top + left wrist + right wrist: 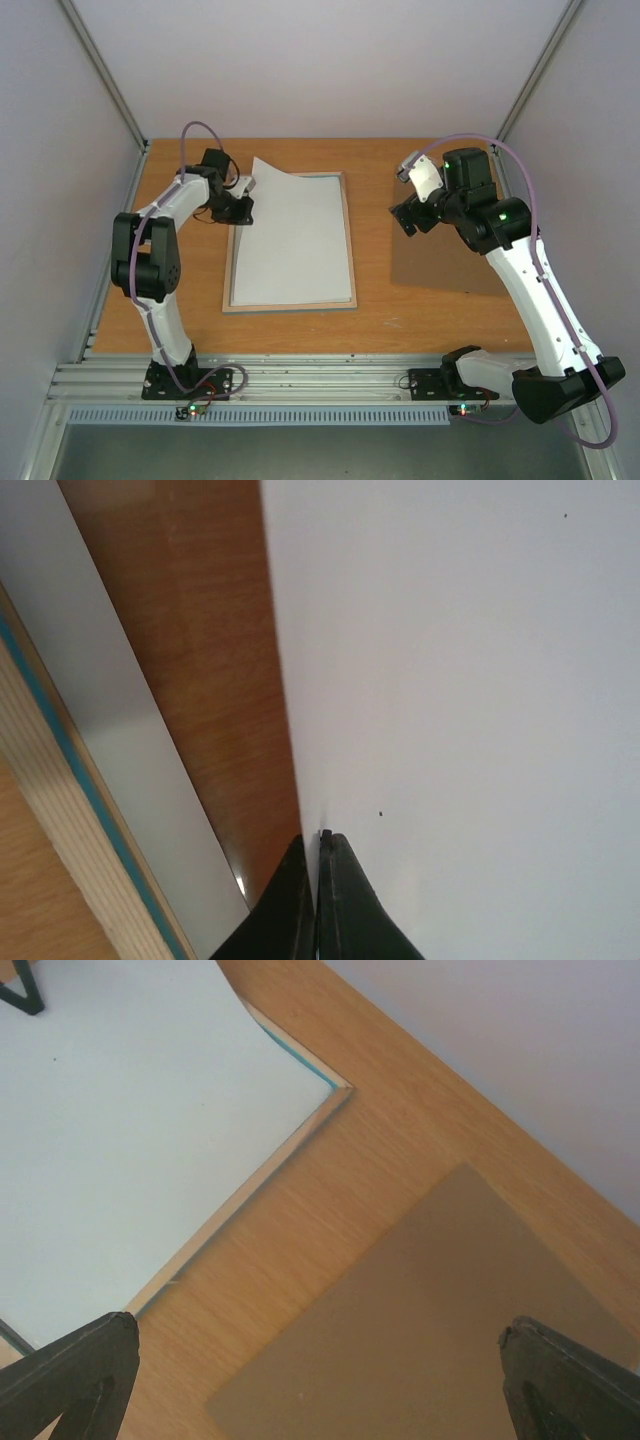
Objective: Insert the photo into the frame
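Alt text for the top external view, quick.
The left gripper pinches the left edge of the photo, white side up, which lies over the frame with its far-left corner lifted. The right gripper hovers open above a brown backing board.

A wood-grain table top (400,310) fills the middle of the top view, orange-brown and evenly lit with only soft shadows. Plain pale walls enclose it: a back panel (330,60) across the top, a left panel (50,200) and a right panel (600,150). Slanting aluminium posts (105,70) mark the upper corners. Along the table's lower edge runs a slotted aluminium rail (320,375), then a ribbed grey strip (320,414); below lies a dull grey surface (300,455).
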Available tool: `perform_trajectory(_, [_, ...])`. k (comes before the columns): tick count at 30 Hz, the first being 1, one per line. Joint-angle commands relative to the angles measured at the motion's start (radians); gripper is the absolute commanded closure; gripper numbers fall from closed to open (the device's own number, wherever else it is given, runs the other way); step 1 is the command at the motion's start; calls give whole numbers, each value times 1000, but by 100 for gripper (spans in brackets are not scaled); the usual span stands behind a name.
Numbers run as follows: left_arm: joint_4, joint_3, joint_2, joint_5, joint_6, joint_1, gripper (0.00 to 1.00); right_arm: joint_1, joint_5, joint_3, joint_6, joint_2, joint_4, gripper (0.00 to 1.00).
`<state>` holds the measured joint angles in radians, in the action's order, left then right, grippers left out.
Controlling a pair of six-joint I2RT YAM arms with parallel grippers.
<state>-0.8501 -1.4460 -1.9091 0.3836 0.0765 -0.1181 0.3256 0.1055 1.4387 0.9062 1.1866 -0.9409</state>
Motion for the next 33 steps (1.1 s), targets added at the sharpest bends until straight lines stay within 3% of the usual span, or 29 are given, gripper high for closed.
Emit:
perform_trajectory(1, [-8, -68, -27, -27, 61, 4, 100, -4, 22, 0, -21, 10, 22, 1])
perform_trajectory(10, [-32, -97, -53, -29, 93, 5, 99, -3, 27, 3, -27, 12, 18, 1])
perform_trajectory(23, [7, -19, -39, 37, -33, 5, 97, -3, 39, 8, -30, 17, 16, 2])
perform_trajectory(29, [30, 4, 9, -53, -25, 5, 50, -3, 41, 6, -32, 17, 14, 1])
perform_trajectory(33, [45, 31, 92, -146, -11, 5, 33, -3, 60, 9, -46, 29, 13, 2])
